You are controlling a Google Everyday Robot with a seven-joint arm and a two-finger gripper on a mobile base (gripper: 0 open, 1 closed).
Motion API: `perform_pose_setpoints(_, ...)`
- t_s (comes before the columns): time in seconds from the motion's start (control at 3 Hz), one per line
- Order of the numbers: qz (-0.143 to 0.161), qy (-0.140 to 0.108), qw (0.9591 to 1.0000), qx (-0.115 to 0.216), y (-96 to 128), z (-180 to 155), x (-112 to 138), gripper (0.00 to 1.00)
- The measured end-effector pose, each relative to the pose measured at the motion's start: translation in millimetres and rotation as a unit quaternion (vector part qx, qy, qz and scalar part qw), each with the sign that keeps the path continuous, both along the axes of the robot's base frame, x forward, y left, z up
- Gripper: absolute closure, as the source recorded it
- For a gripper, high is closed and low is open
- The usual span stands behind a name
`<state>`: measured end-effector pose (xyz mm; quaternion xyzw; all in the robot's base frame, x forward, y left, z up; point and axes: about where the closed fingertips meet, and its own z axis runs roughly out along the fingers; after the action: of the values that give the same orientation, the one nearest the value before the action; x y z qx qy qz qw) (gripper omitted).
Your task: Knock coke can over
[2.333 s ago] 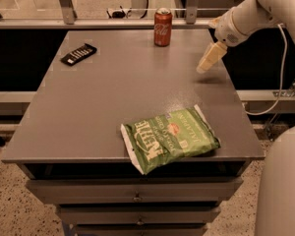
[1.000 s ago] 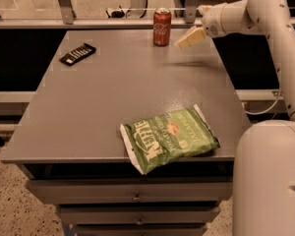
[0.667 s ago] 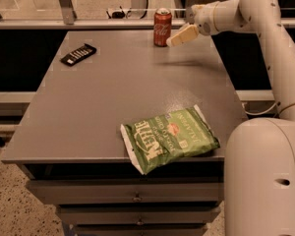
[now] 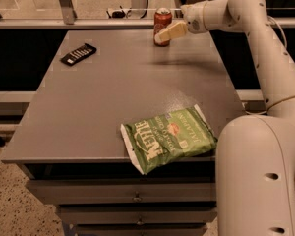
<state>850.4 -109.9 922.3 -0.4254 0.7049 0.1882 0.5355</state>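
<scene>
**Gripper at the can on the far edge**

The can (image 4: 162,18) stands upright at the far edge of the grey table (image 4: 137,77), a little right of the middle. The gripper (image 4: 162,35) reaches in from the right and lies across the can's lower right side, tilted down toward the left. It looks to be touching the can, or just in front of it. The gripper stands wide open, though it shows as one cream wedge. The white arm (image 4: 255,14) runs from it to the right and then down toward the near right corner, where the robot's big white body (image 4: 258,176) fills the frame and hides that corner of the table.

Nothing lies between the can and the gripper. To the can's left and on its near side the tabletop is bare.

On the table there is one can, one green chip bag (image 4: 168,137) and one black snack bar. The bag lies flat at the near edge, right of the middle, with its left end hanging slightly over the edge, well apart from the can. The snack bar lies on the far left, at an angle, also well apart from the can.

Under the tabletop are stacked drawers (image 4: 132,191), and two small pulls show on them. Beyond the far edge run a rail and upright posts.
</scene>
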Motion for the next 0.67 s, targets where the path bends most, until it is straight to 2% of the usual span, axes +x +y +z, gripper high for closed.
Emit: perform_pose_setpoints(0.67,-0.055,-0.016,0.9983,-0.012,-8.9,6.3,24.1,0.00)
